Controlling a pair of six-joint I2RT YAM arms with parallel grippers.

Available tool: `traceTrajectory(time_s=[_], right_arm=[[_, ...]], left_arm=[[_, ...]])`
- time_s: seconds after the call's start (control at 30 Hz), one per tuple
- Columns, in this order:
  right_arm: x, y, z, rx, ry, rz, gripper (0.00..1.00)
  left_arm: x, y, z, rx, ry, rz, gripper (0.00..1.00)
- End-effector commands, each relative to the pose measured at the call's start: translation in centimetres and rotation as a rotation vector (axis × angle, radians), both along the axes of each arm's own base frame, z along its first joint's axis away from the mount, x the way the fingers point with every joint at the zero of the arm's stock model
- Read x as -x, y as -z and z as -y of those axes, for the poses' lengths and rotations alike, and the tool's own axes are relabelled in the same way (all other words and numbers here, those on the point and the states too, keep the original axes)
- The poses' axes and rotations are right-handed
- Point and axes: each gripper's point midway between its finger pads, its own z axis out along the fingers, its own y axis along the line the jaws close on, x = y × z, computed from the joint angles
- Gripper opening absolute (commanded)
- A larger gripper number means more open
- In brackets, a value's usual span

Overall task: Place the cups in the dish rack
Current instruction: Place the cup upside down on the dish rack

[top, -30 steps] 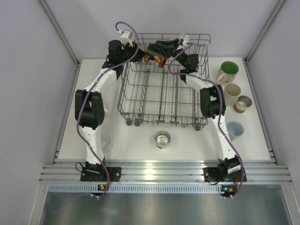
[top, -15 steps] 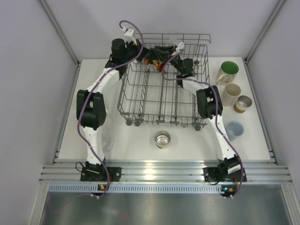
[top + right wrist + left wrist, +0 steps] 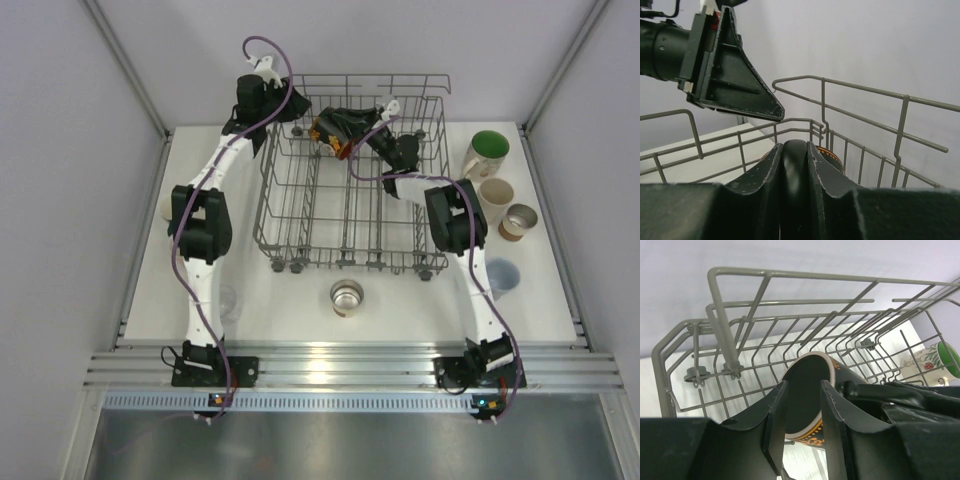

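Observation:
My right gripper (image 3: 350, 125) is shut on the handle of a black mug (image 3: 330, 131) with an orange pattern and a cream rim, and holds it tilted over the far left part of the grey wire dish rack (image 3: 345, 252). In the right wrist view the gripper (image 3: 794, 145) clamps the black handle (image 3: 794, 165). My left gripper (image 3: 283, 103) is open at the rack's far left corner, apart from the mug. In the left wrist view the gripper (image 3: 802, 385) frames the mug's dark mouth (image 3: 805, 372) beyond it. One of its fingers (image 3: 735, 85) shows in the right wrist view.
Right of the rack stand a green-lined mug (image 3: 487, 150), a cream cup (image 3: 495, 198), a brown-banded cup (image 3: 518, 220) and a clear cup (image 3: 500, 275). A steel cup (image 3: 346, 296) stands in front of the rack. Another clear cup (image 3: 225, 300) is at the near left.
My right gripper has brought the black mug lower and nearer, into the rack's far left part. My left gripper has opened a little.

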Motion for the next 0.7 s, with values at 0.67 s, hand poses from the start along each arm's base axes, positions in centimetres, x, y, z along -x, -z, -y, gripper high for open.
traceTrajectory(time_s=[0.67], right_arm=[[9.3, -4.7, 2.6, -0.02, -0.017, 0.202, 0.18]], left_arm=[[3.6, -0.3, 5.7, 0.048, 0.247, -0.008, 0.41]])
